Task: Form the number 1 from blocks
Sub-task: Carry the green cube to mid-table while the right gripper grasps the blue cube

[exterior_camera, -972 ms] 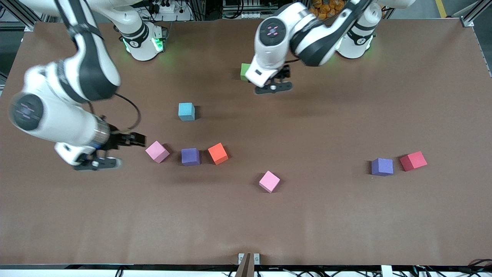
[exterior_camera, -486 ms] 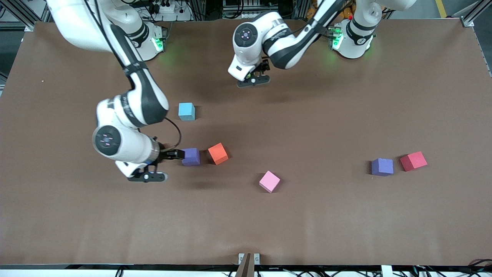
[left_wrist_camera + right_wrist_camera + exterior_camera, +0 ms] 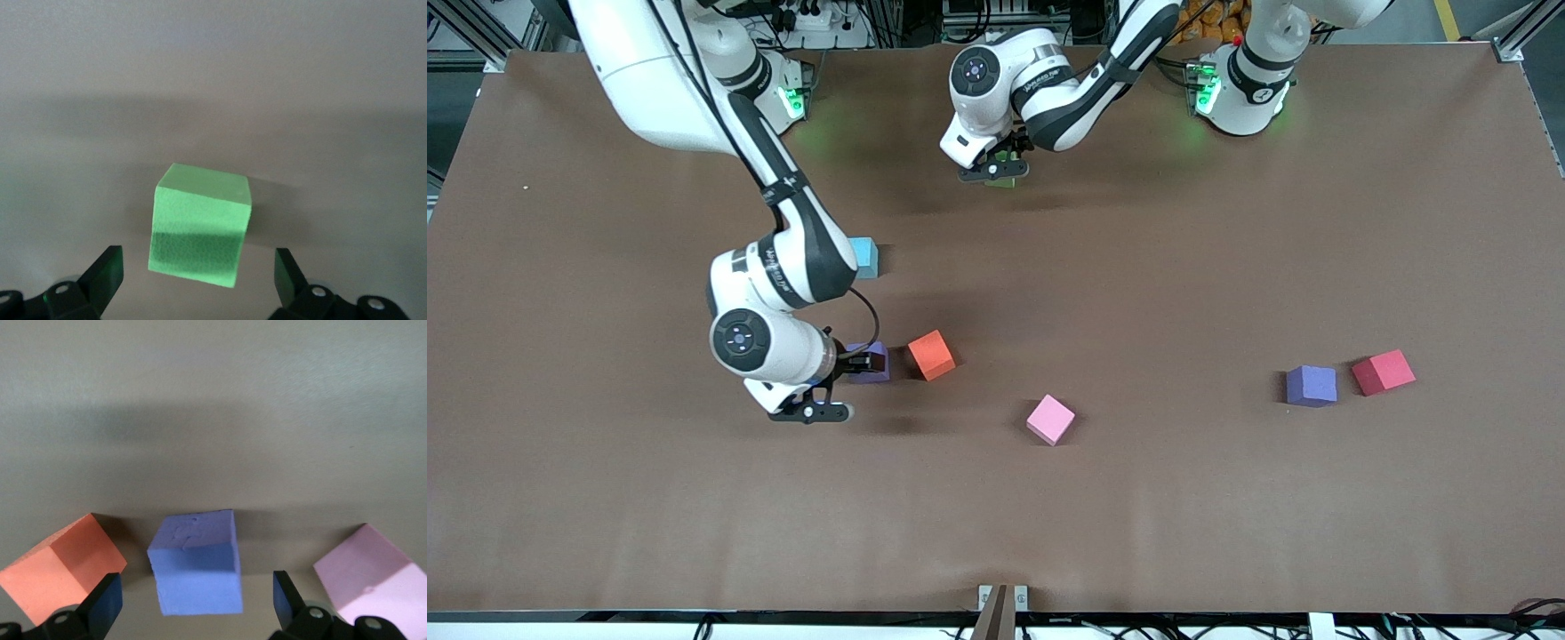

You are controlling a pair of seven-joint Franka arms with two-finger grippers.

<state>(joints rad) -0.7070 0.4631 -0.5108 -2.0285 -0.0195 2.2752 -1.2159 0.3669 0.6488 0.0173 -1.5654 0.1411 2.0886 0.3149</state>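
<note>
Over the green block point(image 3: 200, 227) near the arm bases, the left gripper point(image 3: 197, 283) is held wide open, touching nothing; the right gripper point(image 3: 193, 603), equally open, straddles a purple block point(image 3: 195, 562), shown between orange point(image 3: 60, 567) and pink point(image 3: 370, 577) blocks only by its wrist view

green block point(image 3: 200, 227), orange block point(image 3: 931, 355), red block point(image 3: 1383, 372), brown table point(image 3: 1183, 498)

Right end effector point(image 3: 829, 378) moved over a purple block point(image 3: 195, 563); left end effector point(image 3: 996, 169) reached the green block point(image 3: 200, 225).
</note>
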